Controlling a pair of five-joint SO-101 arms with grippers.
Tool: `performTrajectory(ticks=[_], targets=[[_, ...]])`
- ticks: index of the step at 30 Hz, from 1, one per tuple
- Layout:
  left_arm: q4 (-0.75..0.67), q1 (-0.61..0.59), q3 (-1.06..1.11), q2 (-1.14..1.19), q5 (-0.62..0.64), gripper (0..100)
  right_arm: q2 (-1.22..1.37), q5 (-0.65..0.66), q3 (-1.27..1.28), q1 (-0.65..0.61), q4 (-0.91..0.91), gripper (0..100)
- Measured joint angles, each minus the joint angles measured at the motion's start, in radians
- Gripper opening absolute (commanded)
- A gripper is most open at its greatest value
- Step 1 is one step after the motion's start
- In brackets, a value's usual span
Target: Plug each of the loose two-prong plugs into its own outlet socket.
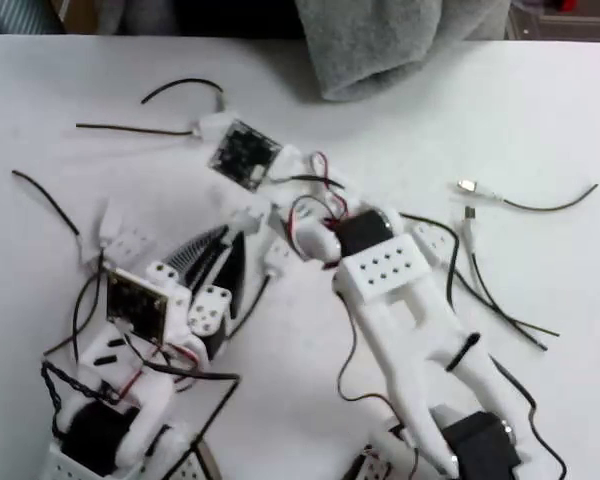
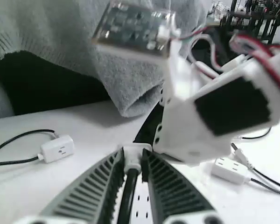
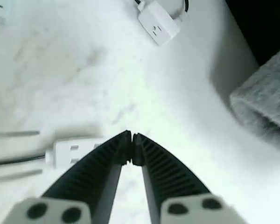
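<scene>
My left gripper (image 2: 133, 158) is shut on a white two-prong plug (image 2: 133, 154), whose black cable (image 2: 127, 196) runs back between the fingers. In the high view that gripper (image 1: 242, 237) lies at centre left, just under the right arm's camera board (image 1: 245, 155). My right gripper (image 3: 130, 140) is shut on nothing, hovering well above the table beside a white plug block (image 3: 74, 150). One white outlet socket (image 3: 158, 23) lies farther off. Two more sockets (image 2: 58, 148) (image 2: 229, 169) rest on the table beyond the left gripper.
Black cables cross the table, and two small loose plugs (image 1: 467, 187) lie at the right. A grey cloth (image 1: 400, 40) hangs over the far edge. The right arm (image 1: 385, 265) stretches across the middle, close in front of the left gripper. More white sockets (image 1: 128, 240) (image 1: 435, 240) sit either side.
</scene>
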Motion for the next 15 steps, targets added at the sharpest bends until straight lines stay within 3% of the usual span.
performTrajectory(ticks=[15], targets=[[0.0, -0.008, 0.0, -0.002, 0.0, 2, -0.091, 0.0, -0.002, 0.071, -0.002, 1.8]])
